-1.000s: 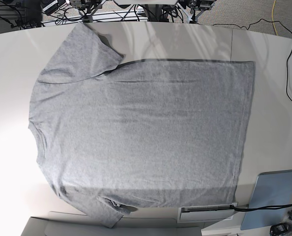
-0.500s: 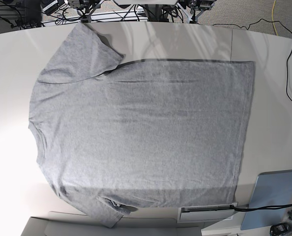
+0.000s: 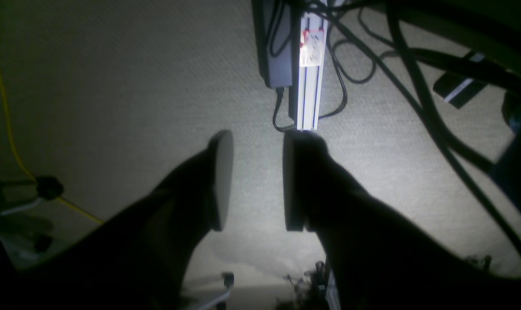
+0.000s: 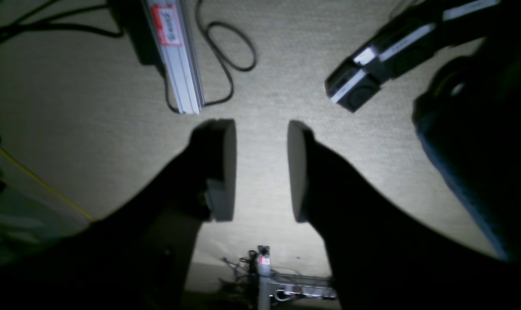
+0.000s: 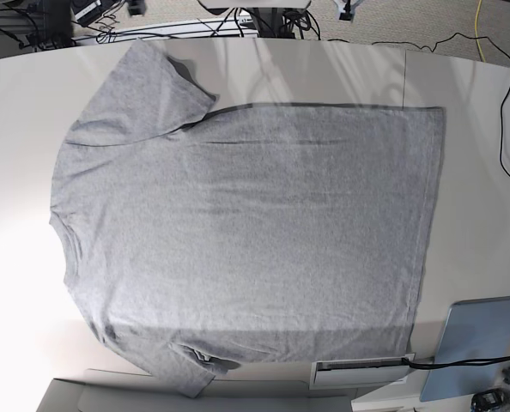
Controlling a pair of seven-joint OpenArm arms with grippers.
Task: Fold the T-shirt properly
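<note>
The heather-grey T-shirt lies spread flat on the white table, plain side up. Its neck is at the left, its hem at the right, one sleeve at the top left and one at the bottom edge. My left gripper is open and empty, hanging over the carpet floor off the table. My right gripper is also open and empty over the floor. Neither gripper touches the shirt. The shirt does not show in the wrist views.
A blue-grey pad and a white box sit at the table's bottom right. A black cable lies near the right edge. Below the grippers are an aluminium rail and loose cables.
The arm parts at the top edge of the base view have drawn back, so less of them shows. The T-shirt has not moved.
</note>
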